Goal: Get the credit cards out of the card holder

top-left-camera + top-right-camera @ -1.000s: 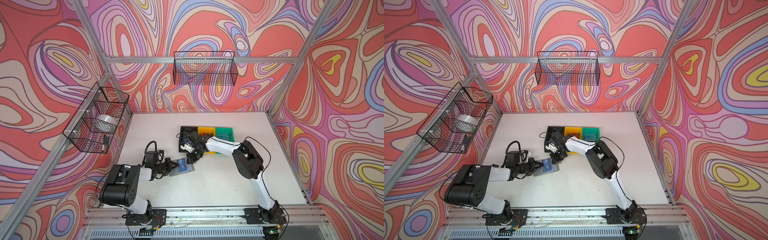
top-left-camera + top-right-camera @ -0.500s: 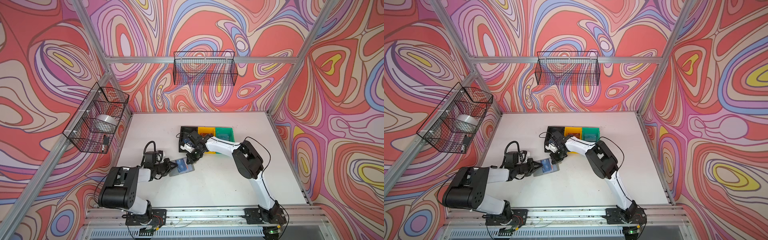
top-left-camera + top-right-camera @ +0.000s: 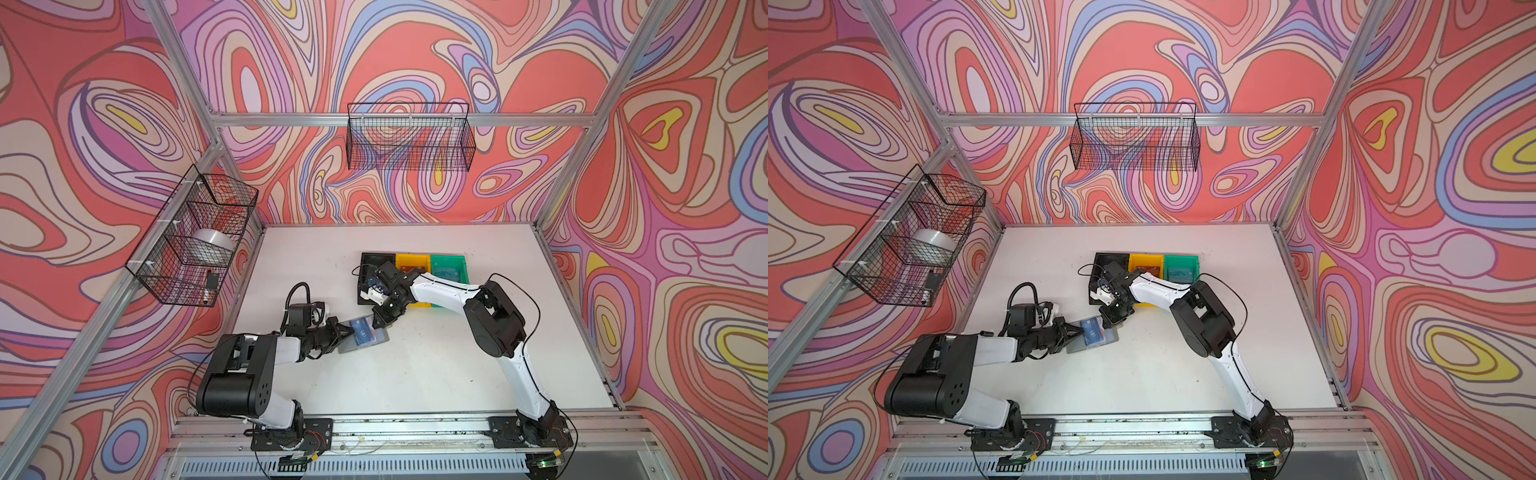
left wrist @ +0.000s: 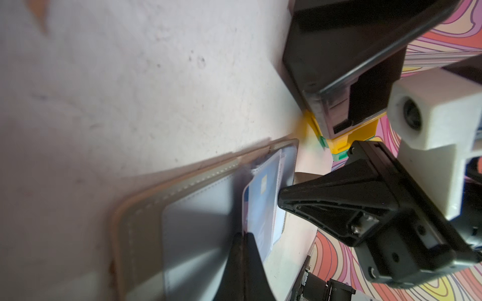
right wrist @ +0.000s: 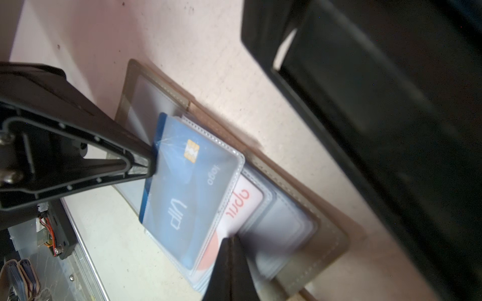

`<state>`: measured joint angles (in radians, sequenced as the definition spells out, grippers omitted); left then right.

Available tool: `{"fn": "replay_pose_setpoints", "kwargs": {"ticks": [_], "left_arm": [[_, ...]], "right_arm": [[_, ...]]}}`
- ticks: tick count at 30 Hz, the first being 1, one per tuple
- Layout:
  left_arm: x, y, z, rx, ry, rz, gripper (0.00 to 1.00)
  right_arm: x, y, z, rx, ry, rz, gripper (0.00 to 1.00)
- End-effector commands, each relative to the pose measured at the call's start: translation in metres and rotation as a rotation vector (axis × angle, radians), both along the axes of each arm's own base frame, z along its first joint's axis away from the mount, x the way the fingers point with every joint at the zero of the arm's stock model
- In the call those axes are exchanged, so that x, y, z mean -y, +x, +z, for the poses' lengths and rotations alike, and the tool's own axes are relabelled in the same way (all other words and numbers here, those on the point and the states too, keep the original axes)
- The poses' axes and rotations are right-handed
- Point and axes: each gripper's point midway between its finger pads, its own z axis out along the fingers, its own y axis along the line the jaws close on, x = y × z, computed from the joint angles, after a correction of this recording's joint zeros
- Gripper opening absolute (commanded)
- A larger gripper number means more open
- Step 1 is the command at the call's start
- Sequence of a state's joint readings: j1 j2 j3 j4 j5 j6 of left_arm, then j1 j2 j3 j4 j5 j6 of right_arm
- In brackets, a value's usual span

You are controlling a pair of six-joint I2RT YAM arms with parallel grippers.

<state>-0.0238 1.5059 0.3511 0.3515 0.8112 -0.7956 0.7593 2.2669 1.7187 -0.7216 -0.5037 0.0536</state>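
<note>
Standing by the white worktop point(image 3: 436, 374), I see the card holder point(image 3: 355, 347) lying open and flat, just left of centre and low in both top views, its clear sleeves point(image 5: 281, 226) facing up. The left hand point(image 3: 348, 331) reaches in low from the left and pinches the bare edge of the blue card point(image 5: 187, 198). That card is lettered "VIP", sits part-way out of its sleeve and is tilted up off the holder. Beneath it, the pale card point(image 5: 245, 206), with red lettering and a red disc, is tucked in another sleeve. The right hand point(image 3: 377, 324) comes down from the upper right with its fingers pressed together and its fingertips point(image 5: 229, 255) on that sleeve page. Whether they grip any plastic I cannot tell.

Just above the holder in the frame, three bins stand touching in a row. The black bin point(image 3: 370, 257) is mostly hidden by the right wrist. The yellow bin point(image 3: 1144, 259) shows what looks like something reddish inside. The green bin point(image 3: 446, 257) holds a loose card point(image 3: 448, 275) lettered "VIP", lying flat. At the left, a wire basket point(image 3: 166, 266) on the wall holds a silvery roll point(image 3: 214, 245) and a small dark item point(image 3: 212, 280).
</note>
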Motion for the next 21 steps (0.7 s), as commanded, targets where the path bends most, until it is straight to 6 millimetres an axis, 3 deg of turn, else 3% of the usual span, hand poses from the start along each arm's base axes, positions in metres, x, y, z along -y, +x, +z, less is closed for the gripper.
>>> {"fn": "replay_pose_setpoints", "kwargs": {"ticks": [1, 9, 21], "left_arm": [[-0.0086, -0.0125, -0.0173, -0.076, 0.04, 0.022, 0.0], [-0.01, -0.0119, -0.0155, -0.07, 0.042, 0.029, 0.04], [-0.0117, -0.0128, -0.0161, -0.076, 0.049, 0.031, 0.0]], "right_arm": [[0.0209, -0.0236, -0.0491, -0.099, -0.139, 0.011, 0.0], [0.0216, -0.025, -0.0501, -0.103, -0.142, 0.014, 0.0], [0.0236, -0.0276, -0.0516, -0.107, -0.143, 0.015, 0.0]]}}
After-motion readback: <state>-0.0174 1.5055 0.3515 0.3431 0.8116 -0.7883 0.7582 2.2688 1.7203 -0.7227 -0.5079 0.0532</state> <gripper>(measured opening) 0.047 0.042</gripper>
